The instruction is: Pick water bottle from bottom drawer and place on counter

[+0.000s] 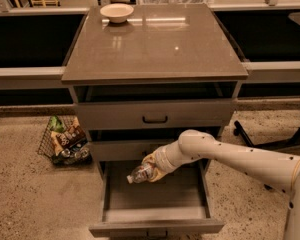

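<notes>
Clerk: Gripper [151,168]; location and jaw state are requested.
Checker: Entered as over the open bottom drawer [155,196], toward its back; carried on a pale arm [240,159] reaching in from the right; jaws are recorded as pinched on the water bottle [140,174].
Clerk: Water bottle; position is requested.
Checker: Held at the gripper's tip, tilted, pale cap to the left and slightly down; seen against the drawer's grey floor; it is lifted clear of that floor.
Clerk: Remaining stock is called for.
Checker: Counter [155,49] is listed above the drawers, glossy; a cream bowl [116,12] is set at its back left corner; two shallower drawers [155,115] are noted between counter and bottom drawer, each with a dark gap above its front; a wire basket [65,143] of packets is logged on the speckled floor [20,184], left of the cabinet.
</notes>
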Motion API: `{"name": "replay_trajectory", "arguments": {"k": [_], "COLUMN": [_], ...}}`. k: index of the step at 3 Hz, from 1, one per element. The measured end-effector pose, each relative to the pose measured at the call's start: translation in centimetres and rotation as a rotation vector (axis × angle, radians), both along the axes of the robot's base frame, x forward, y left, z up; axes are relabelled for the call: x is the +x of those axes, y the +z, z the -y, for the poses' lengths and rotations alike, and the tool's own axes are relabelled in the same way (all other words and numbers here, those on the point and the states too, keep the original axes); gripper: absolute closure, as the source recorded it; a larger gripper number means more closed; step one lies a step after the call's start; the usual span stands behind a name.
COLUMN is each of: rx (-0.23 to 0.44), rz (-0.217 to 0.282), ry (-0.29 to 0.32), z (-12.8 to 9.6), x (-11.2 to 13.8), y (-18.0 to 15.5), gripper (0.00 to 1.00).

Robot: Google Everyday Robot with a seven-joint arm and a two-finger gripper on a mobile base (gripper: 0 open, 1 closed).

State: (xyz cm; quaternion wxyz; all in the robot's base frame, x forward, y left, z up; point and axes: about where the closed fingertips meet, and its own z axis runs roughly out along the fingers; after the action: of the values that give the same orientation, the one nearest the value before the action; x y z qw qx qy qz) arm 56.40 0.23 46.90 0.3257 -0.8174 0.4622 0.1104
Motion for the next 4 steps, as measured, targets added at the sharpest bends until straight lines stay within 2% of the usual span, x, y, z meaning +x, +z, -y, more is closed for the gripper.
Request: {"name": "replay_trajectory", "arguments": {"k": [1, 2, 3, 4], "rx": [0.001, 0.014, 0.018, -0.049], "rz": [-0.002, 0.072, 0.174, 0.282], "ry": [0.002, 0.027, 0.072, 0.145], "z": [-0.1, 1.3, 3.2, 3.8], "x": [-0.1, 0.2, -0.2, -1.0], "y": [-0.2, 4.1, 11.5, 20.6], "gripper": [1.0, 1.0, 1.0, 1.0]}}
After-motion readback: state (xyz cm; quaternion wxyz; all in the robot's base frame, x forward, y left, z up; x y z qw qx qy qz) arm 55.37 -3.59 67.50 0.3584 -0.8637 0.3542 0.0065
